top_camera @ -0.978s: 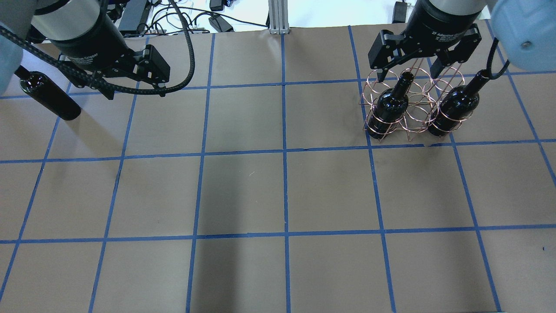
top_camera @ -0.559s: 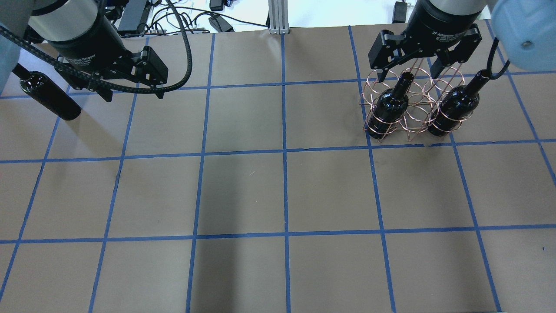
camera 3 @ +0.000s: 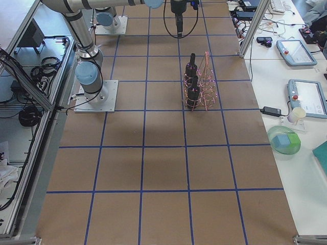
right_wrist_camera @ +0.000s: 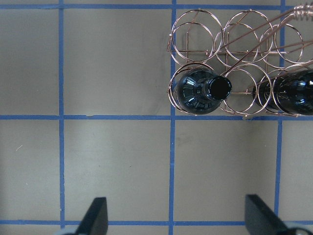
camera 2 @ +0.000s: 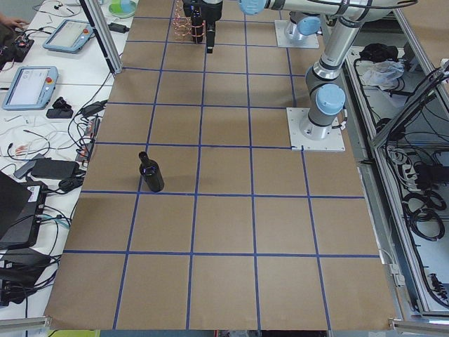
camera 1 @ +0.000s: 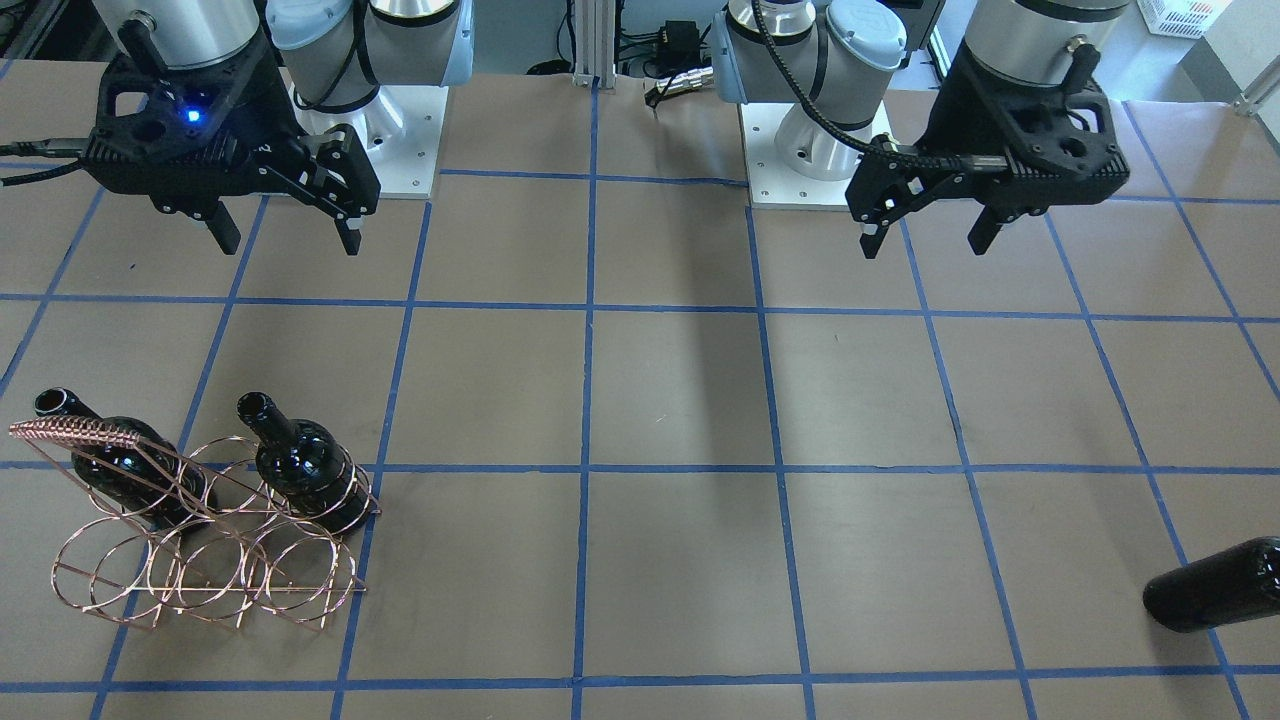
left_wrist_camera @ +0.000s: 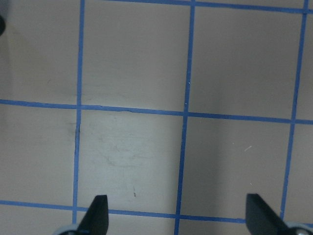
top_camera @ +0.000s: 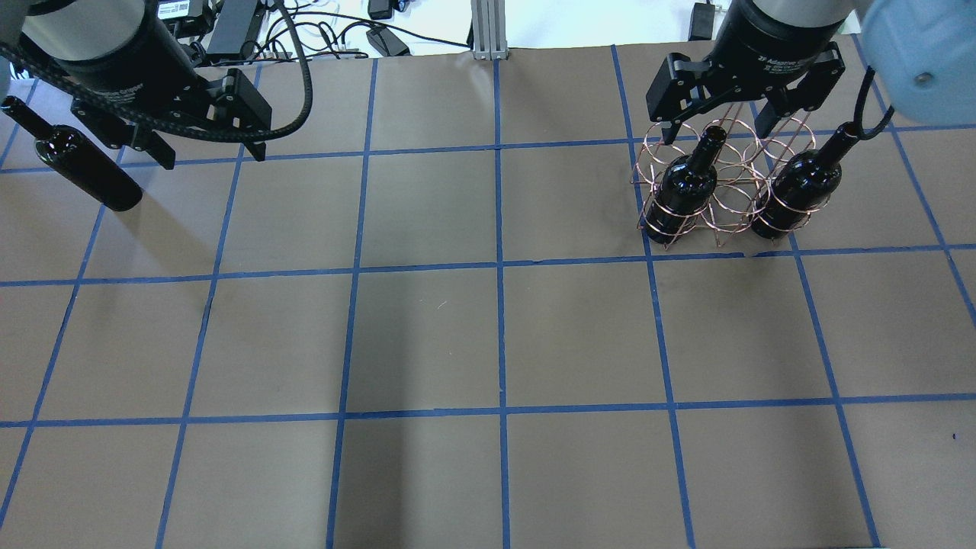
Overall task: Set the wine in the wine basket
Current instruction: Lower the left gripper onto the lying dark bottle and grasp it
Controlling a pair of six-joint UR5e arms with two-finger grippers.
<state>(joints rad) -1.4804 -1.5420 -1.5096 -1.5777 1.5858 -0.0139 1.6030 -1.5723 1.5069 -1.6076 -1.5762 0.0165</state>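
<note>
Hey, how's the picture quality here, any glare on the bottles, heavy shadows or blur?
Right wrist view: sharp, small glints on the racked bottle in the wire basket. Left wrist view: slightly soft, just taped table. Overhead view: broad soft shadow bands across the table, background beyond its far edge blown out white. Front-facing view: evenly lit, loose bottle cut by the frame edge.

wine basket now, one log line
wine basket: two bottles in | third bottle: upright on table | left gripper: open, empty | right gripper: open, empty
</note>
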